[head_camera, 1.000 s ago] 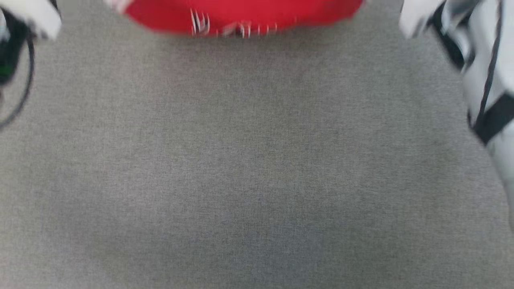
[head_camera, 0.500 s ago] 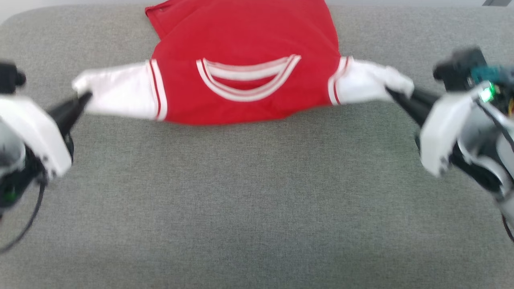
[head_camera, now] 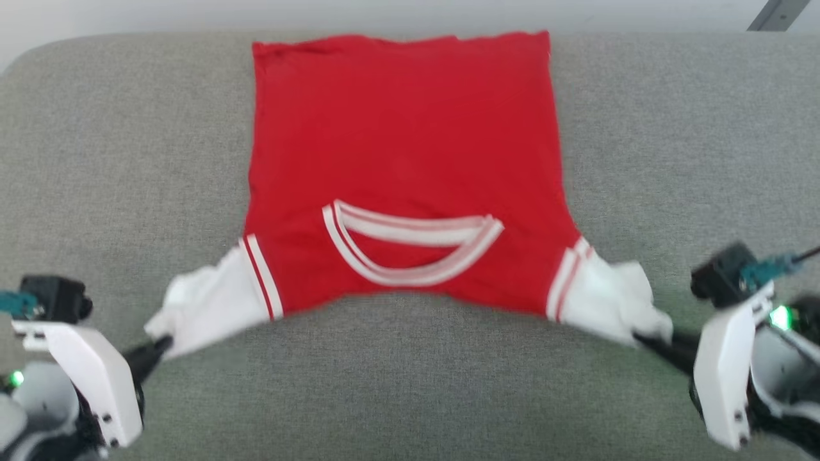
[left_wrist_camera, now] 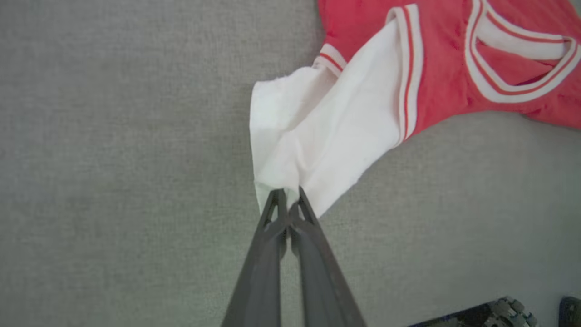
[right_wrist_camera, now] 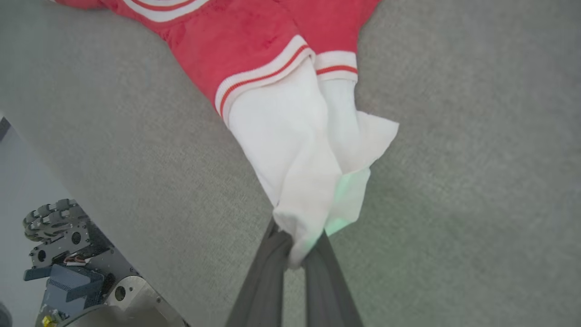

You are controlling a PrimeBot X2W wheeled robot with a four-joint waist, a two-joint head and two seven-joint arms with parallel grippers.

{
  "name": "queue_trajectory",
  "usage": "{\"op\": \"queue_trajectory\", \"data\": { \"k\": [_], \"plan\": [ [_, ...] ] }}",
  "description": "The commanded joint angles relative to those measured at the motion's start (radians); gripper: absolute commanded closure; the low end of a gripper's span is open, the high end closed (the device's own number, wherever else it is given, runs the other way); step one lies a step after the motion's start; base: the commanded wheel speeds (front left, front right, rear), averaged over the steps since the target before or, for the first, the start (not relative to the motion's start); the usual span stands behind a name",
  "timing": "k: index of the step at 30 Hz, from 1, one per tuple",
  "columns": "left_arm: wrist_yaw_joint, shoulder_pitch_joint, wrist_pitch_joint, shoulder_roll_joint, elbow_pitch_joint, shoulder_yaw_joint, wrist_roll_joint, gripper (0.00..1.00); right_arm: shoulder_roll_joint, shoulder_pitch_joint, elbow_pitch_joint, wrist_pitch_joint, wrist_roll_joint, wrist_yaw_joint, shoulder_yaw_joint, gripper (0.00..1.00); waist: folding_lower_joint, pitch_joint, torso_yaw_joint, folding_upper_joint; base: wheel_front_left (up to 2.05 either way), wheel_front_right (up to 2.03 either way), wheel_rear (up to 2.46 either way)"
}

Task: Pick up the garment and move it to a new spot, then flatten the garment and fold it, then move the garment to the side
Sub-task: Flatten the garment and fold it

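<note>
The garment (head_camera: 403,147), a small red shirt with white sleeves and a striped neck, lies spread on the grey surface with its hem at the far side and its collar toward me. No lettering shows on the upward side. My left gripper (head_camera: 161,344) is shut on the tip of the left white sleeve (left_wrist_camera: 313,136), low at the left of the head view. My right gripper (head_camera: 639,339) is shut on the end of the right white sleeve (right_wrist_camera: 295,172), low at the right. Both sleeves are drawn outward and toward me.
The grey fabric surface (head_camera: 410,384) reaches to a rounded far edge against a pale wall. Bare grey cloth lies on both sides of the shirt and in front of it. The robot's wheeled base (right_wrist_camera: 63,259) shows below the surface edge in the right wrist view.
The head camera has tilted, so the whole shirt now shows. Both grippers, still shut on the sleeves, have drawn the shirt toward me, and its body now lies flat and stretched out.
</note>
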State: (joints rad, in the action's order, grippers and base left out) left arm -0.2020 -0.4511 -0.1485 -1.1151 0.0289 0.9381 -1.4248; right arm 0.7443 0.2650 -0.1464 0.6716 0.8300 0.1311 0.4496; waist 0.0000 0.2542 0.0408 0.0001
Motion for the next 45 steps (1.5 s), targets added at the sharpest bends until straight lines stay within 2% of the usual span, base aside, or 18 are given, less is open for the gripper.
{"op": "queue_trajectory", "data": {
  "k": [1, 8, 16, 17, 19, 20, 24, 27, 32, 35, 38, 45],
  "plan": [
    [-0.024, 0.035, -0.001, -0.009, 0.028, 0.007, -0.021, 1.00, 0.001, -0.064, -0.020, 0.048, 0.014, -0.001, -0.020, 1.00, 0.0000, -0.006, 0.001, -0.0001, 0.00, 0.00, 0.00],
    [-0.079, 0.130, -0.006, -0.013, 0.093, 0.039, -0.078, 1.00, -0.046, -0.242, -0.074, 0.172, 0.035, -0.001, -0.099, 1.00, 0.0000, -0.011, -0.001, -0.0001, 0.00, 0.00, 0.00],
    [-0.058, 0.149, 0.013, 0.029, 0.097, 0.056, -0.071, 1.00, -0.106, -0.304, -0.051, 0.181, -0.021, -0.001, -0.127, 1.00, 0.0000, -0.004, 0.009, -0.0001, 0.00, 0.00, 0.00],
    [-0.054, 0.144, 0.019, 0.034, 0.093, 0.054, -0.067, 1.00, -0.110, -0.301, -0.046, 0.172, -0.036, -0.001, -0.127, 0.87, 0.0000, -0.003, 0.011, -0.0001, 0.00, 0.00, 0.00],
    [-0.048, 0.134, 0.031, 0.044, 0.085, 0.047, -0.062, 1.00, -0.123, -0.289, -0.038, 0.154, -0.049, -0.001, -0.132, 0.09, 0.0000, -0.003, 0.017, -0.0001, 0.00, 0.00, 0.00],
    [-0.044, 0.131, 0.037, 0.049, 0.081, 0.045, -0.061, 1.00, -0.124, -0.284, -0.039, 0.155, -0.052, -0.001, -0.131, 0.00, 0.0000, -0.004, 0.018, -0.0001, 0.00, 0.00, 0.00],
    [-0.034, 0.129, 0.076, 0.057, 0.078, 0.026, -0.062, 1.00, -0.118, -0.253, -0.075, 0.143, -0.078, -0.001, -0.160, 0.00, 0.0000, -0.003, 0.018, -0.0001, 0.00, 0.00, 0.00],
    [-0.030, 0.137, 0.107, 0.056, 0.081, 0.012, -0.058, 1.00, -0.138, -0.226, -0.122, 0.154, -0.097, -0.001, -0.204, 0.00, 0.0000, 0.002, 0.018, -0.0001, 0.00, 0.00, 0.00],
    [-0.021, 0.135, 0.136, 0.061, 0.091, 0.000, -0.055, 1.00, -0.214, -0.142, -0.192, 0.175, -0.157, -0.001, -0.309, 0.00, 0.0000, 0.024, 0.025, -0.0001, 0.00, 0.00, 0.00],
    [-0.015, 0.115, 0.141, 0.068, 0.094, -0.005, -0.040, 1.00, -0.273, -0.047, -0.180, 0.174, -0.214, -0.001, -0.350, 0.00, 0.0000, 0.045, 0.037, -0.0001, 0.00, 0.00, 0.00],
    [-0.006, 0.087, 0.132, 0.084, 0.093, -0.005, -0.021, 1.00, -0.317, 0.066, -0.117, 0.154, -0.255, -0.001, -0.359, 0.00, 0.0000, 0.070, 0.053, -0.0001, 0.00, 0.00, 0.00],
    [0.027, 0.006, 0.102, 0.142, 0.068, 0.004, 0.028, 1.00, -0.326, 0.353, 0.170, 0.081, -0.348, -0.001, -0.352, 0.00, 0.0000, 0.134, 0.116, -0.0001, 0.00, 0.00, 0.00]
  ]
}}
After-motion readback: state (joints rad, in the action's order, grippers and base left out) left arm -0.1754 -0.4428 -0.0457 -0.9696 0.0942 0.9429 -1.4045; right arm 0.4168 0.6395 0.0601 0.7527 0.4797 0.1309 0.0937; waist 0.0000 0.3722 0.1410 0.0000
